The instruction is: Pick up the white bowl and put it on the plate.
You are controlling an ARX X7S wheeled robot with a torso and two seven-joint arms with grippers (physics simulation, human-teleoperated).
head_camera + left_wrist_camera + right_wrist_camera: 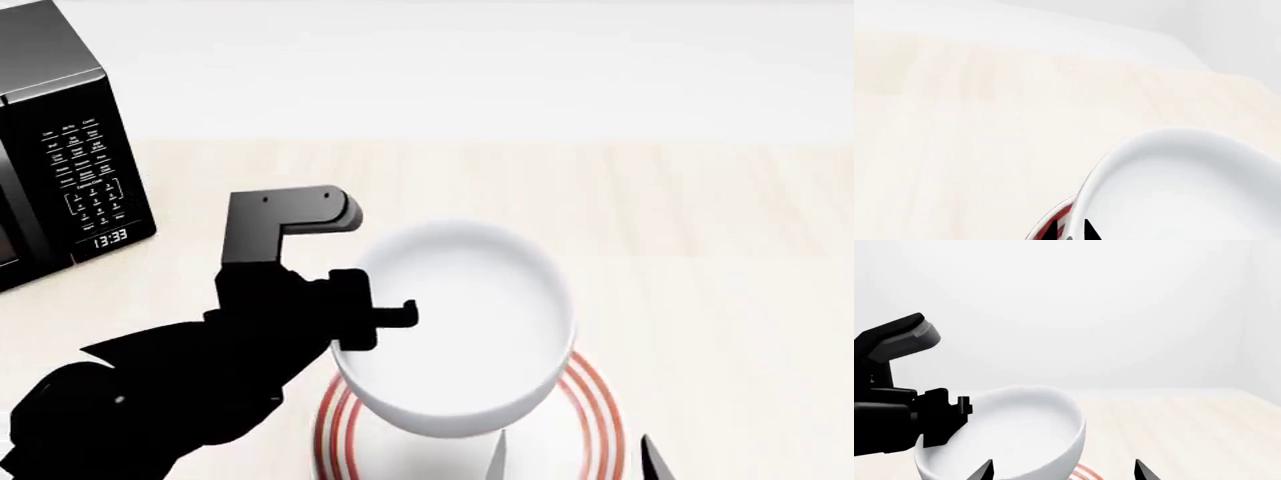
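The left arm (174, 390) is matte black and smooth, built of rounded, tapering segments. An L-shaped black bracket (287, 225) with a rounded, grey-faced end rises just behind the left gripper (380, 325), whose squared black body carries a short stepped finger. Of the right gripper (1064, 471), only two pointed black fingertips show.

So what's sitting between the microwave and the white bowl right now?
In the head view, only the left gripper and its black arm, gripping the white bowl rim; otherwise bare tabletop beside the microwave.
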